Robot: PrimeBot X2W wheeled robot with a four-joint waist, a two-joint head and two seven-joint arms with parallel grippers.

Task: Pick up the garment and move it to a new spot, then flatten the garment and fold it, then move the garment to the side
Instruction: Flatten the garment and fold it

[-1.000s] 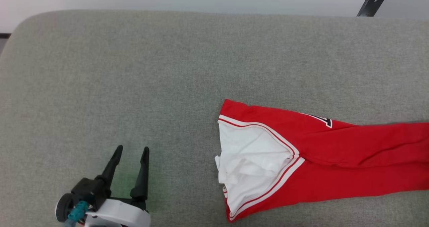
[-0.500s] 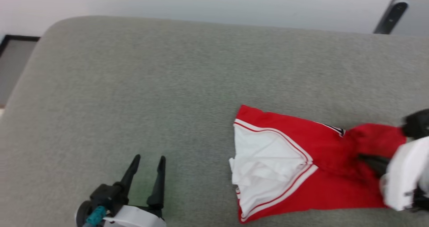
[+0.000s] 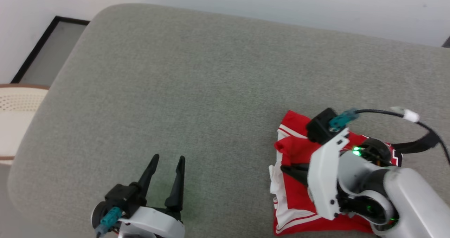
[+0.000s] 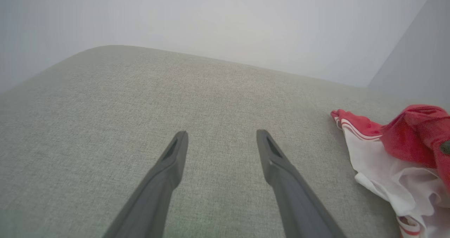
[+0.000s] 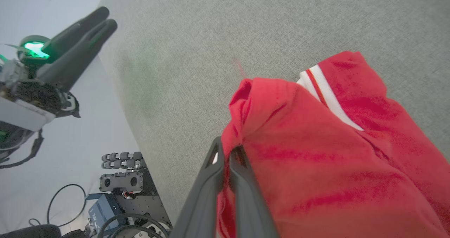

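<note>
Right fingers: pressing together at the tips, pinching a bunched fold of red cloth.
Shirt: a red jersey with white sleeves and striped trim, lying heaped at the near right of a grey cushion, with one red fold rising from the pinch over the white part.
How it is likely handling: light, soft and limp, sagging and trailing from any single hold. It is not fragile, though loose layers are probably sliding over each other.
Where to take hold: a hem, shoulder seam or the thicker striped trim is probably giving the firmest purchase. A pinch in mid-cloth is only gathering a bunch.
Left fingers: standing well apart, holding nothing, pointing across bare cushion at the near left, well apart from the shirt. They are not touching the fabric.
Step in hand: seemingly folding the shirt over onto itself, with the fold not yet done.
</note>
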